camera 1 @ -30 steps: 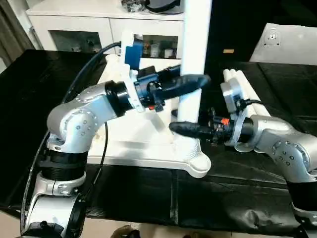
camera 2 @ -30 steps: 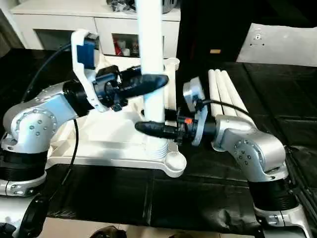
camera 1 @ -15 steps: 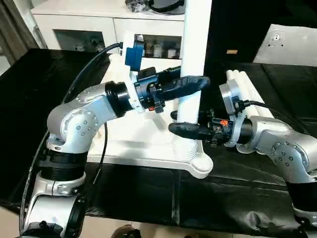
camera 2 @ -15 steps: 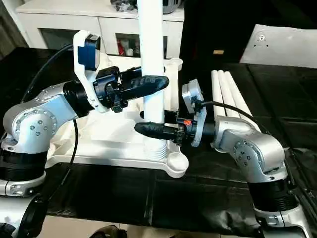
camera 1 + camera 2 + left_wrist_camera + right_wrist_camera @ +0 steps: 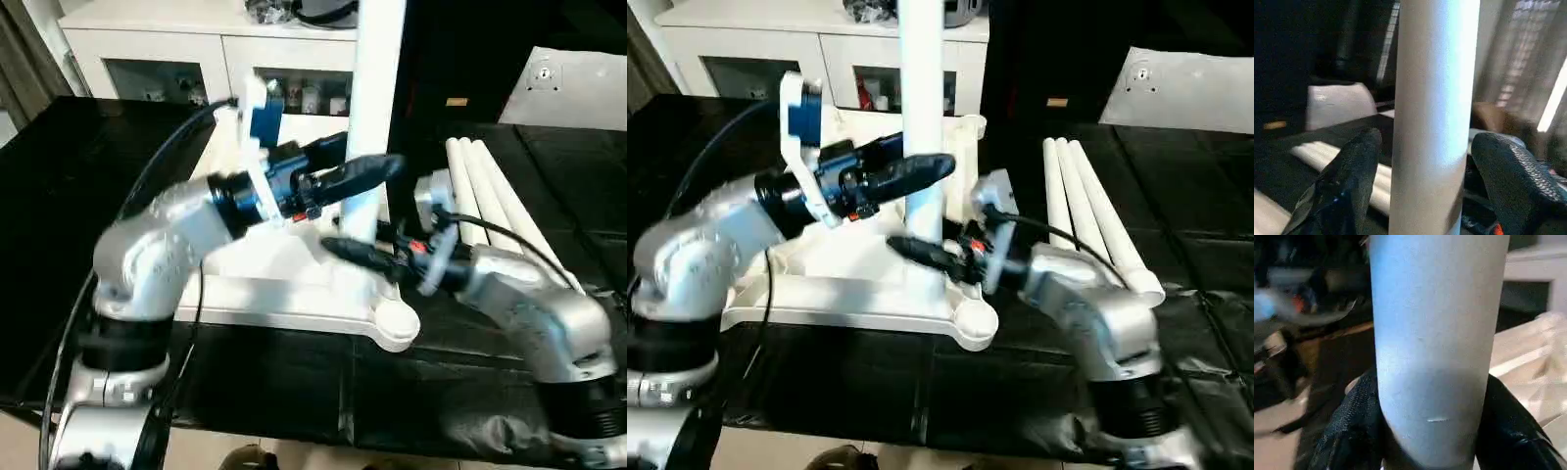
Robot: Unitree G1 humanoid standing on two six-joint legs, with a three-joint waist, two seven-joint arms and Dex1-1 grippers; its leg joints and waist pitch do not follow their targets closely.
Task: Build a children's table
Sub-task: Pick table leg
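leg in work: one white leg [image 5: 921, 108] stands upright beside the near corner socket of the tabletop [image 5: 838, 294], which lies ribbed side up on the black work table [image 5: 59, 176]. I read this as the seating step for that leg.
why two claws: I have them stacked on the same leg, right low by the socket, left higher up the shaft. Low hold steadies the foot of the joint, high one guards against tilt. That's my reading.
right claw: right gripper [image 5: 1430, 440] is clamped round the leg, both black fingers [image 5: 1352, 431] pressed against its sides in the right wrist view. About half spread, which is simply the tube's width.
left claw: left gripper [image 5: 1422, 161] straddles the leg with clear gaps on both sides in the left wrist view; fingers not touching. Wide, holding nothing.
spare legs: three more legs [image 5: 1087, 211] lie side by side on the black cover, beyond the right claw's wrist, well apart from both claws.
behind: white cabinet [image 5: 186, 59] past the tabletop, beyond both claws.
risk: with just one claw gripping, the leg may lean if not fully seated.
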